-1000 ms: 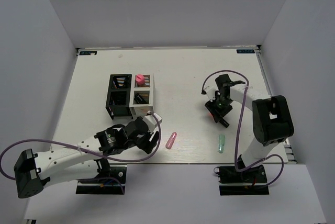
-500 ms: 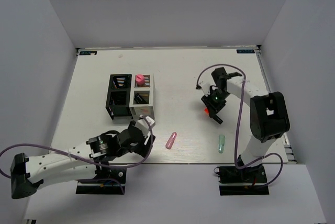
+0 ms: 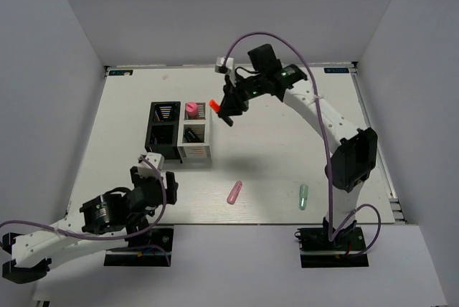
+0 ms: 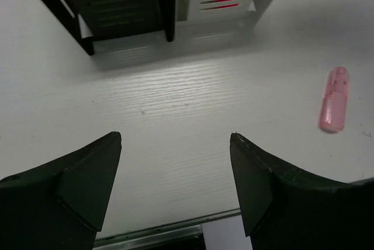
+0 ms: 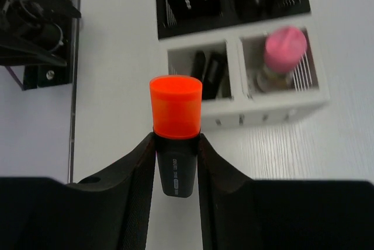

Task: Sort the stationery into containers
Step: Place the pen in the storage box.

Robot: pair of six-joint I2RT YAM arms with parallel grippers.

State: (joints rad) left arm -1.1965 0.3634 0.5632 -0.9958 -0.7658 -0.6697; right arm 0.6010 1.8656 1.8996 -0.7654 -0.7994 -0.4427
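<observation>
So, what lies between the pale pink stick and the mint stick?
Nothing: the table between the pale pink stick and the mint stick is bare, as the top external view shows.

Left claw (image 4: 175,145) wide, right claw (image 5: 176,140) clamped

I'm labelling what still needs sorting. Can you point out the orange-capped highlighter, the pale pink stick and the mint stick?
orange-capped highlighter (image 5: 175,107): right wrist view, on its orange cap.
pale pink stick (image 4: 333,99): left wrist view, mid-body.
mint stick (image 3: 303,197): top external view, mid-body.
</observation>
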